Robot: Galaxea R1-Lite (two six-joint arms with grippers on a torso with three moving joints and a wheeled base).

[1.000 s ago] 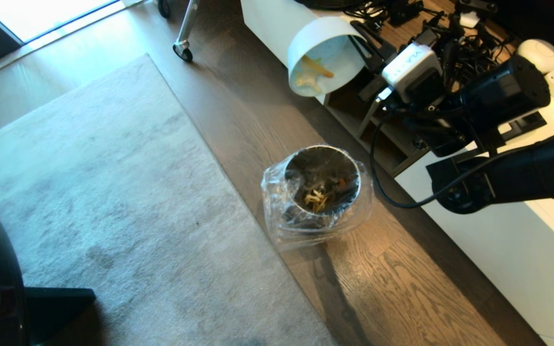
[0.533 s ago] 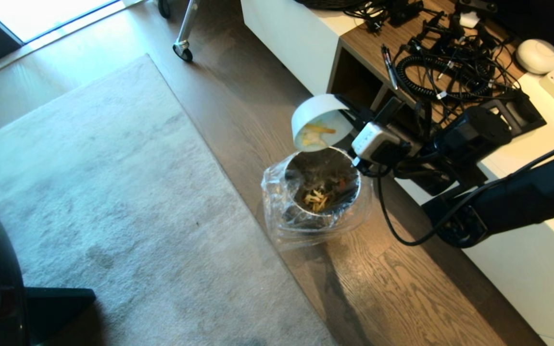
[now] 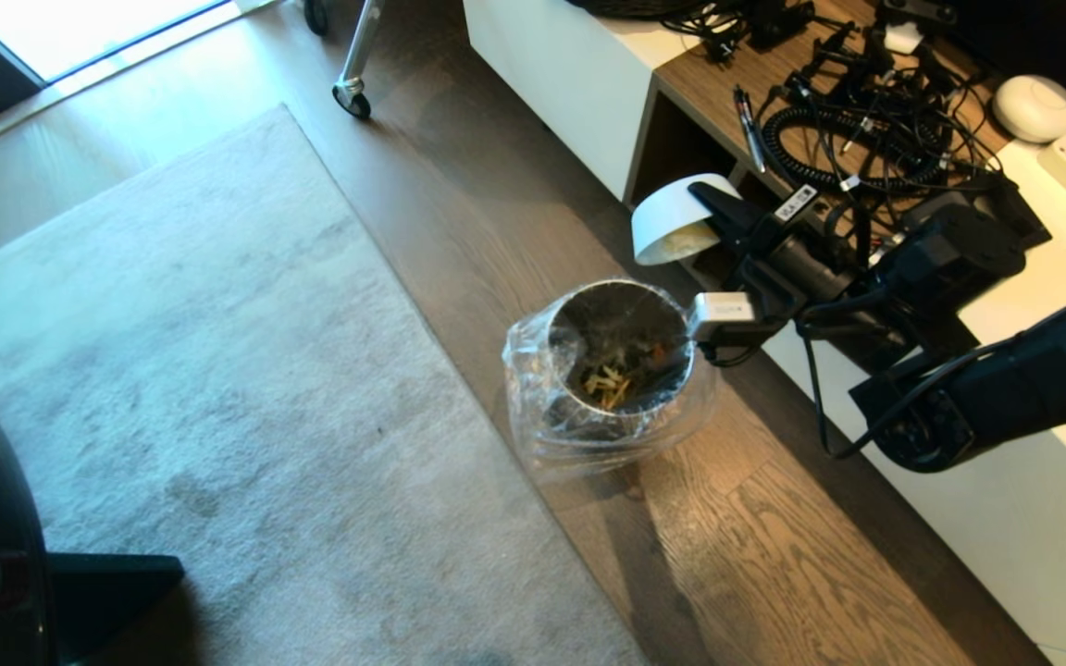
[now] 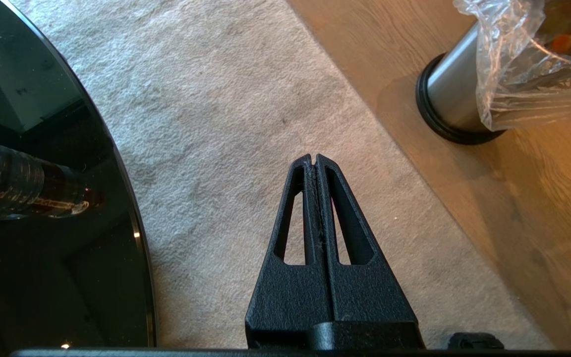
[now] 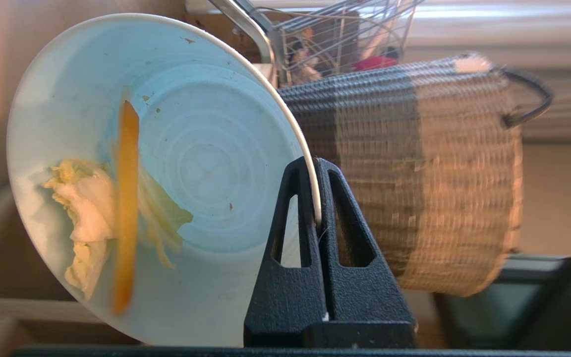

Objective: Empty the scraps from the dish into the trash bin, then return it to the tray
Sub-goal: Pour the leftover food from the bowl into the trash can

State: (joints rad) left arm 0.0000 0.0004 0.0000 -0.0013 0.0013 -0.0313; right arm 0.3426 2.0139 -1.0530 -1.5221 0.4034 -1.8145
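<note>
The dish [image 3: 675,215], a small white bowl, hangs tipped with its mouth facing down, just past the far right rim of the trash bin [image 3: 588,298]. My right gripper [image 3: 711,196] is shut on the dish's rim [image 5: 310,163]. Pale yellow scraps [image 5: 85,218] and an orange slice [image 5: 126,198] still cling inside the dish [image 5: 206,148]. More scraps [image 3: 609,377] lie in the steel, bag-lined bin. My left gripper [image 4: 314,157] is shut and empty over the rug, with the bin's base [image 4: 451,99] off to one side. The tray is out of view.
A white cabinet [image 3: 1005,490] with a tangle of cables [image 3: 866,120] stands right of the bin. A grey rug [image 3: 218,370] covers the floor to the left. A woven basket [image 5: 414,168] shows behind the dish. A black glass tabletop [image 4: 42,223] is beside the left gripper.
My right arm brought the dish down from high above to the bin's level, shifted it to the right and rolled it further mouth down. The scraps stay inside it.
</note>
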